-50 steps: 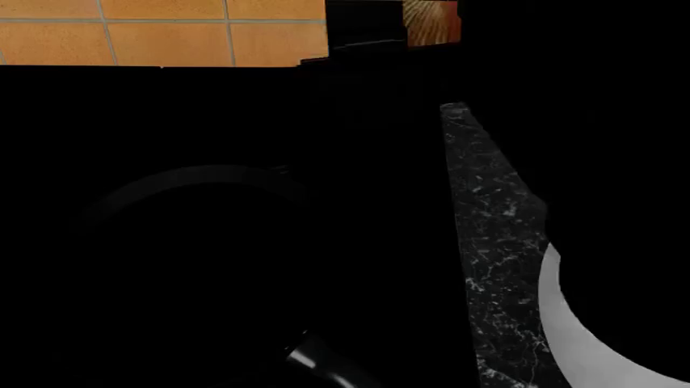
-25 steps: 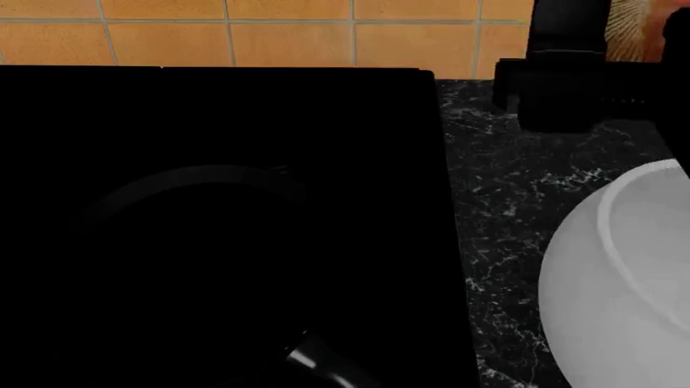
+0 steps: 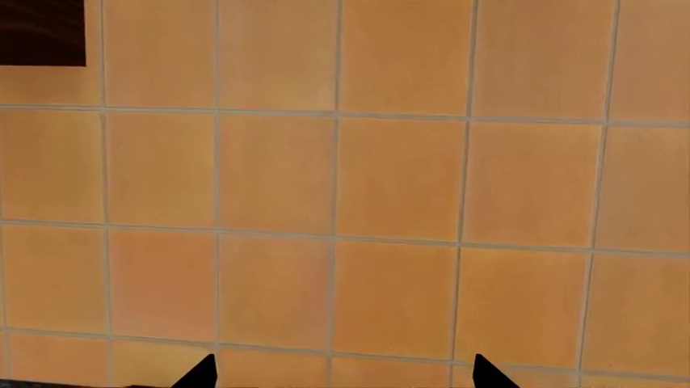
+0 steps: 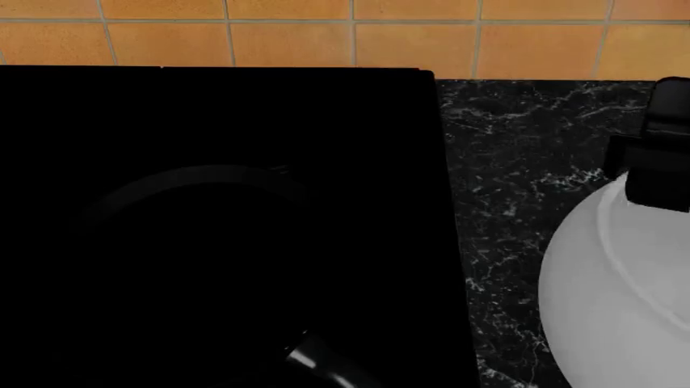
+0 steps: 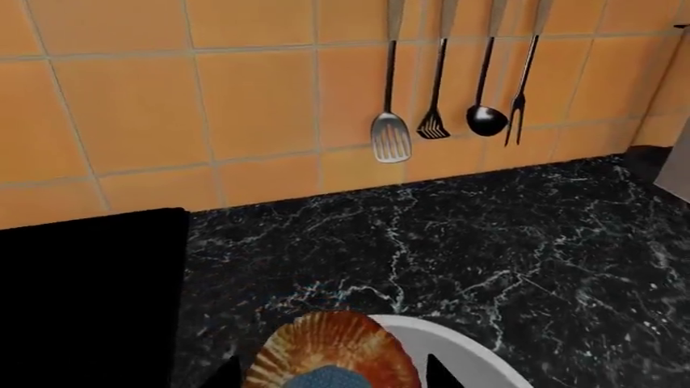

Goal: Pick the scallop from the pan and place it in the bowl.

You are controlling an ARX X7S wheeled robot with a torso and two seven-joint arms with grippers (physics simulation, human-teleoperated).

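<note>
Landmark: bowl [image 4: 620,283], white, on the black marble counter [image 4: 506,186] just beside the stovetop [image 4: 216,162].

Right gripper [image 5: 329,372]: the scallop [image 5: 332,356] sits between its two dark fingertips [image 5: 229,373], ribbed orange-tan shell fanned upward, so it is clamped on the shell. The gripper hangs above the bowl's far rim; the scallop is over the rim edge, not inside, not touching the bowl as far as I can tell. In the head view only a black block of the right arm [image 4: 658,158] shows, overlapping the bowl's far rim; the scallop is hidden there.

Left gripper [image 3: 339,378]: only two black fingertips [image 3: 199,373] show, set well apart with nothing between them, so it is spread wide. It faces orange wall tiles [image 3: 377,178]; the bowl is out of that view.

Pan [image 4: 205,242]: on the stovetop, well apart from the bowl, faint rim arc visible, handle's grey tip [image 4: 313,356] pointing toward the camera.

On the tiled wall beyond the bowl hang a spatula [image 5: 390,133], a slotted turner [image 5: 434,121], a ladle [image 5: 487,117] and a fork [image 5: 515,121].
</note>
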